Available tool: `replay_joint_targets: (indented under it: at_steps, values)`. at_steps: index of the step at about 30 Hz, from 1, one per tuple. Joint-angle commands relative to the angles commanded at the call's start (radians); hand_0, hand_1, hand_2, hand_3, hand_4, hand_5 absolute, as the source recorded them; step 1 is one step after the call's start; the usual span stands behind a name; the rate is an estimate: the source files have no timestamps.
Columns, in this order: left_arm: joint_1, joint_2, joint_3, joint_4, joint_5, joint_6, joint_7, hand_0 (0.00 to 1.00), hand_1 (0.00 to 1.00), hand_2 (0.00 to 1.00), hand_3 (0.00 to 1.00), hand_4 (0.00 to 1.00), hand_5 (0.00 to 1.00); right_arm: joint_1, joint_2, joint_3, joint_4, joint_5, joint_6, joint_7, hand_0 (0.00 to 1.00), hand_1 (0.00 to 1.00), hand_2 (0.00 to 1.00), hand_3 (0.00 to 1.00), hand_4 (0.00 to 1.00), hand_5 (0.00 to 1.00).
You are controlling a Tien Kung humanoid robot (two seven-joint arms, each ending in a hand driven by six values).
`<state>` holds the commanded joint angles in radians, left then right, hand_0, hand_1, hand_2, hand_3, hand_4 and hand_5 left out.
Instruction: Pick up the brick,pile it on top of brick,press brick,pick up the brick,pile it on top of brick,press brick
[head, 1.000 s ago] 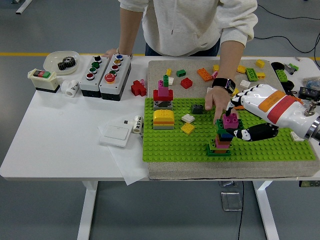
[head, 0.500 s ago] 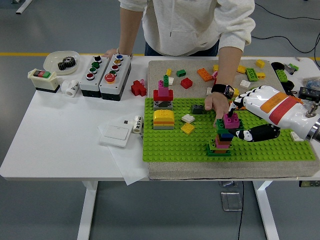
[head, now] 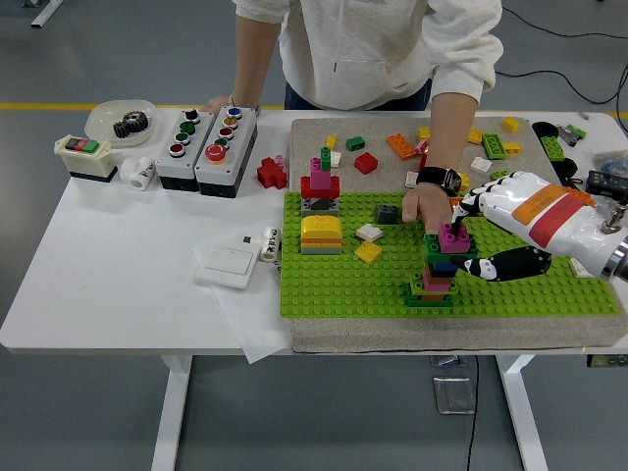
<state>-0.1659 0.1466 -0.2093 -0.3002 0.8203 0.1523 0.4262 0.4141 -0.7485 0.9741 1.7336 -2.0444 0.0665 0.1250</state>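
Note:
A stack of bricks stands on the green baseplate, right of its middle, with a magenta brick on its top. My right hand reaches in from the right; a black finger rests on top of the magenta brick and the thumb lies against the stack's right side. A person's hand, with a watch on the wrist, touches the stack from behind. My left arm is out of view.
On the baseplate stand a red, magenta and green stack and a yellow and grey stack, with small loose bricks between. Several loose bricks lie on the grey mat behind. Button boxes stand at the left.
My right hand and the magenta brick have hardly moved. The person's hand has moved forward a little, still touching the stack.

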Motion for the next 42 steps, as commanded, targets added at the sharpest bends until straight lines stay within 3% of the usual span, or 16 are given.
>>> replay_joint_targets:
  at_steps: [42]
  values:
    - [-0.001,0.003,0.003,-0.001,0.001,-0.009,-0.002,0.447,0.548,0.582,0.623,0.657,0.799,-0.022,0.007,0.009,-0.004,-0.009,0.023,-0.012,0.467,0.537,0.593,0.539,0.746,0.473]
